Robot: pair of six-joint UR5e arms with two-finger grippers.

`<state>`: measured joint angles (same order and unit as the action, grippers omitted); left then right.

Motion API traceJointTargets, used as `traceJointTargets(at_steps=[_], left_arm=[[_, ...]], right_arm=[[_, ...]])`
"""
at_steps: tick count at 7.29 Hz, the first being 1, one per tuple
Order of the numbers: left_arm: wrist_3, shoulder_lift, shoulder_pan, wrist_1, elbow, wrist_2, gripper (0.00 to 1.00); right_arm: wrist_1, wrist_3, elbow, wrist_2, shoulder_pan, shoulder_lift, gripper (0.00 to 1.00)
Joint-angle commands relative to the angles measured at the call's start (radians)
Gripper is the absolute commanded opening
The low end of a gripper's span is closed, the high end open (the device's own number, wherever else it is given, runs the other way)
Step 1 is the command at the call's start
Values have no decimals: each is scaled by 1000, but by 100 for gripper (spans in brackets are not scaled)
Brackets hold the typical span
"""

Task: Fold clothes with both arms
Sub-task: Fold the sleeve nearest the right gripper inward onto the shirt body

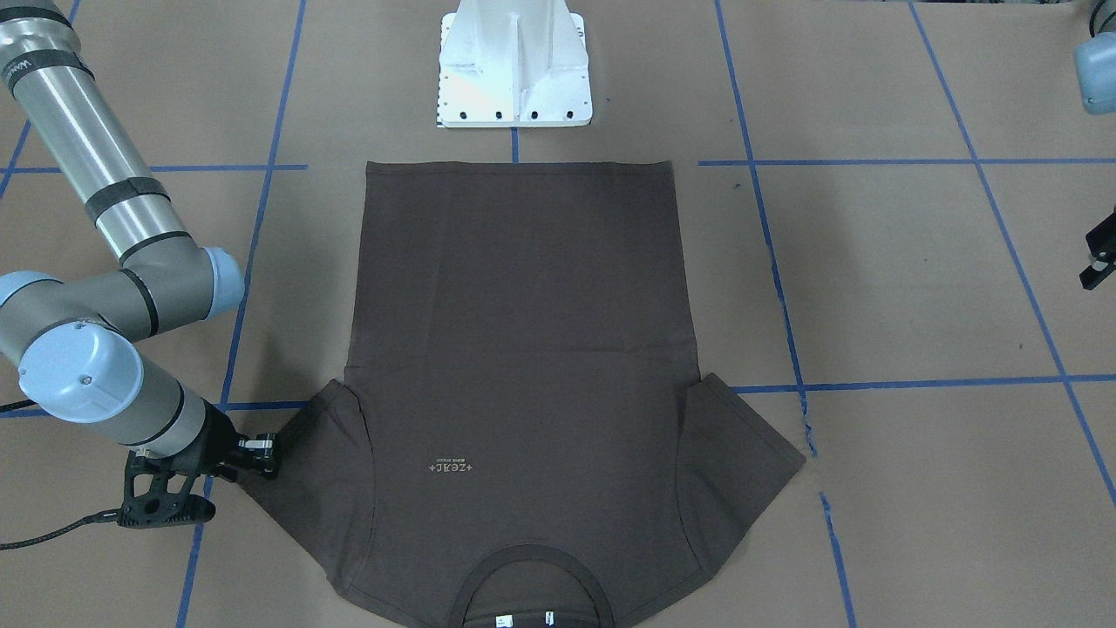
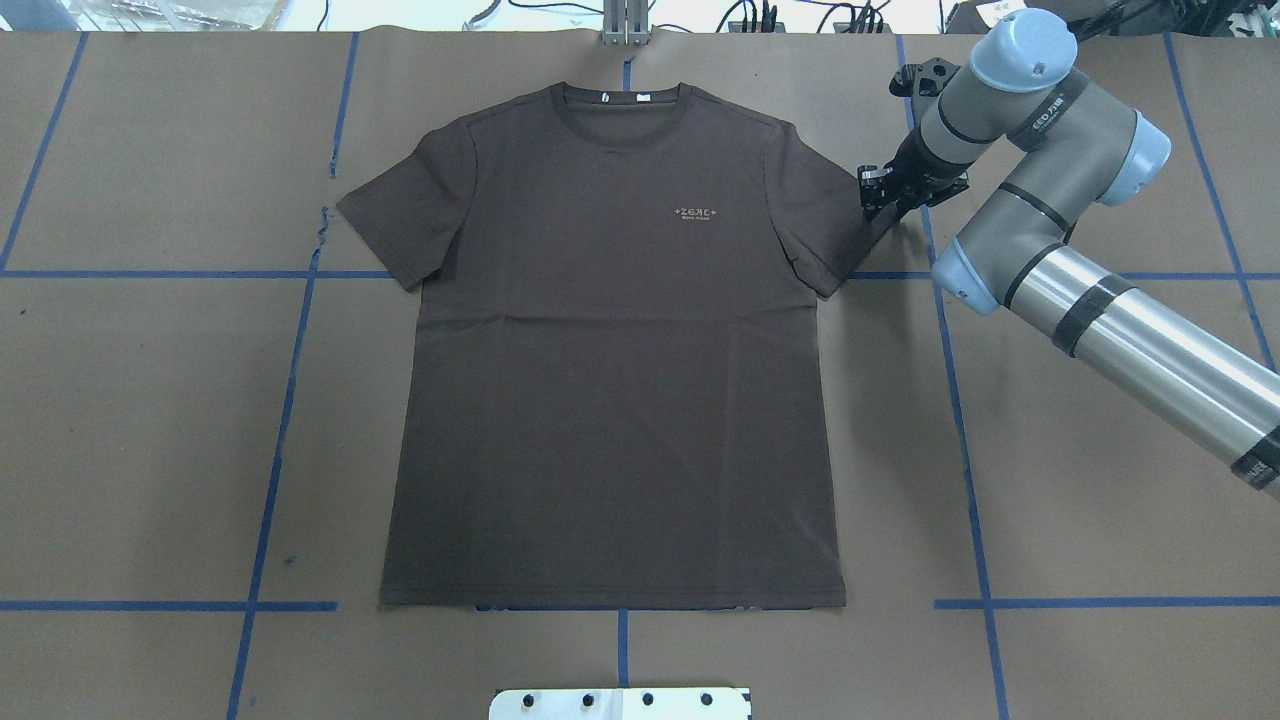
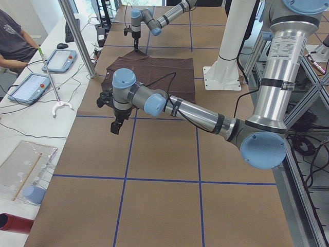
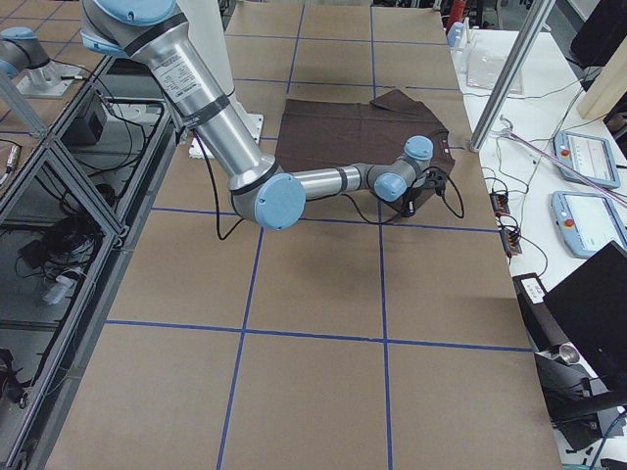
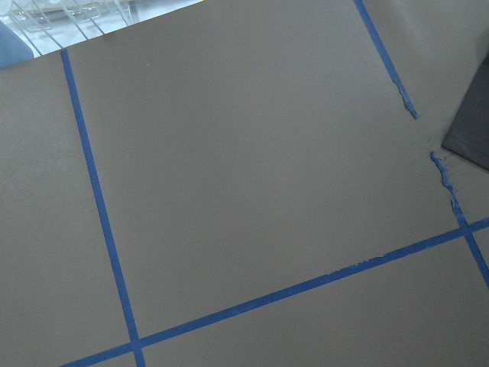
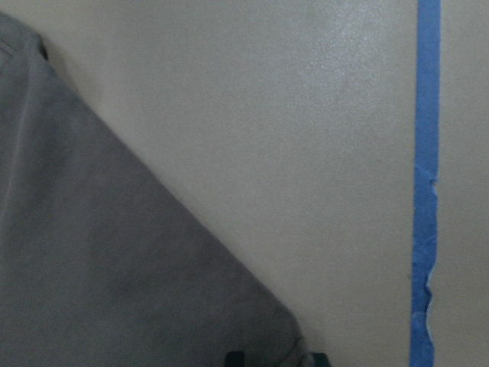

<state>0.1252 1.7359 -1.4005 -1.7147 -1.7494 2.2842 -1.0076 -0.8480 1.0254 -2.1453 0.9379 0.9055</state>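
The dark brown T-shirt lies flat and face up, its collar toward the far edge from the robot. My right gripper sits low at the outer hem of the sleeve on its side. In the right wrist view, that sleeve runs down between two fingertips that stand a little apart, so the gripper looks open around the hem. My left gripper hovers over bare table well off the other sleeve; it is open, though I cannot tell how far.
The white pedestal base stands just behind the shirt's bottom hem. Blue tape lines grid the brown table cover. A black cable trails from the right wrist. A person sits at a side table with tablets.
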Motion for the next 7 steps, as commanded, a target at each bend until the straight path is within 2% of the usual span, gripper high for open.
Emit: traceJointTargets(at_steps=[1,5,7], left_arm=[[1,-1,-2,4,1,1,100],[1,-1,-2,3,7,-2,100],[1,-1,-8,3,-2,-3,100]], right_arm=[[1,0,9,-1,1,-16,0],[-3,-10,15,5,-4,-141,0],[-2,-9,10,88,-57,-189,0]])
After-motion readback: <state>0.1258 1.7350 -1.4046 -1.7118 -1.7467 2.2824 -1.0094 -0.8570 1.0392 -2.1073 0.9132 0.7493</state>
